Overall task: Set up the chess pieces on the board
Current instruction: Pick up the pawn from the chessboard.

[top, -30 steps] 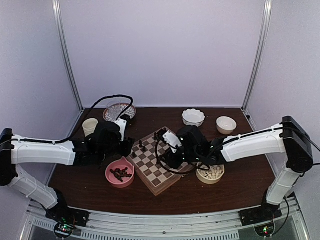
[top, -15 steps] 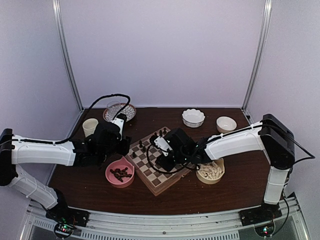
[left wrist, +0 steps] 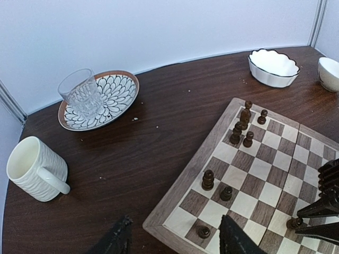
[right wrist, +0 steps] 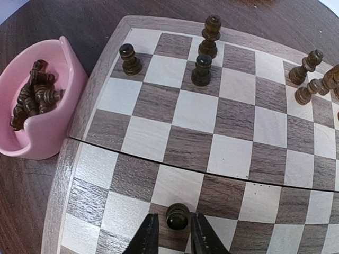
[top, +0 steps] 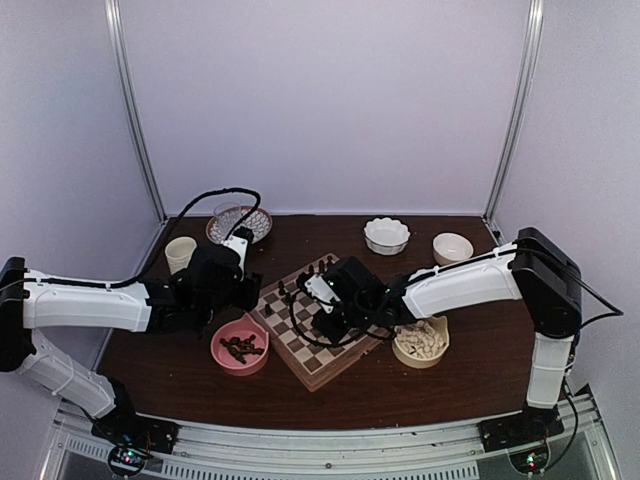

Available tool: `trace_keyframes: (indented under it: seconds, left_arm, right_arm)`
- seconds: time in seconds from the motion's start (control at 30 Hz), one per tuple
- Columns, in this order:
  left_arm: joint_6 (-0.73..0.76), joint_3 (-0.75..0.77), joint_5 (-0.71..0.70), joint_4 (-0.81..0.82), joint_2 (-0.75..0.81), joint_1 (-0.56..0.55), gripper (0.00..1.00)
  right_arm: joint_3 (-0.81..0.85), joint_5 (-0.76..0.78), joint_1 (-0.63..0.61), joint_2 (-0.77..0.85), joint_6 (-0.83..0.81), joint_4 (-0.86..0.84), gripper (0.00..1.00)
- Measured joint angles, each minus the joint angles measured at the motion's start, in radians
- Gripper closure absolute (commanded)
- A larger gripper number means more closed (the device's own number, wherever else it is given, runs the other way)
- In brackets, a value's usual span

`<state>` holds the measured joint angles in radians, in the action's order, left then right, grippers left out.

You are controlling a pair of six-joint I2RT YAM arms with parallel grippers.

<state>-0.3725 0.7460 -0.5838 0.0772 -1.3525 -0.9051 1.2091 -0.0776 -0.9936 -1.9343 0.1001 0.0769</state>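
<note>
Chess pieces of the dark set are standing in small groups on the board. 1 short round-topped piece is sitting upright on a dark square a few squares in from the board's edge, directly between the jaws of the right gripper. Those jaws are standing narrow, flanking the piece closely on both sides; whether they are pressing it or just missing it, I cannot tell. In the right wrist view 3 more dark pieces are standing along the far rows, and another cluster is being cut off by the right edge. A pink bowl holding a heap of dark pieces is sitting just beside the board's left side.

The left gripper is hovering over the bench at a corner of the board, its jaws standing wide with nothing gripped. Only its 2 fingertips are showing, at the bottom of the left wrist view. 1 dark piece on the corner row is appearing between them, but how far below them it is standing I cannot tell.

From above, the right arm is covering the middle of the board and hiding the flanked piece, and the pieces are looking too small to tell apart by kind. A tan bowl of cream pieces is sitting beside the board's right side, partly under that arm.
</note>
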Motion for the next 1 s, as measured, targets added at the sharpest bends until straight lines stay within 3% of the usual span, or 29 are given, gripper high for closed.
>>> trace_keyframes:
  seconds: [0.23,1.0]
  left_arm:
    - [0.003,0.0,0.0,0.0,0.0,0.0,0.43]
    - [-0.002,0.0,0.0,-0.027,0.0,0.0,0.42]
  right_arm:
    - [0.01,0.011,0.0,-0.004,-0.002,0.013,0.89]
    - [-0.008,0.176,0.048,0.065,0.036,0.005,0.9]
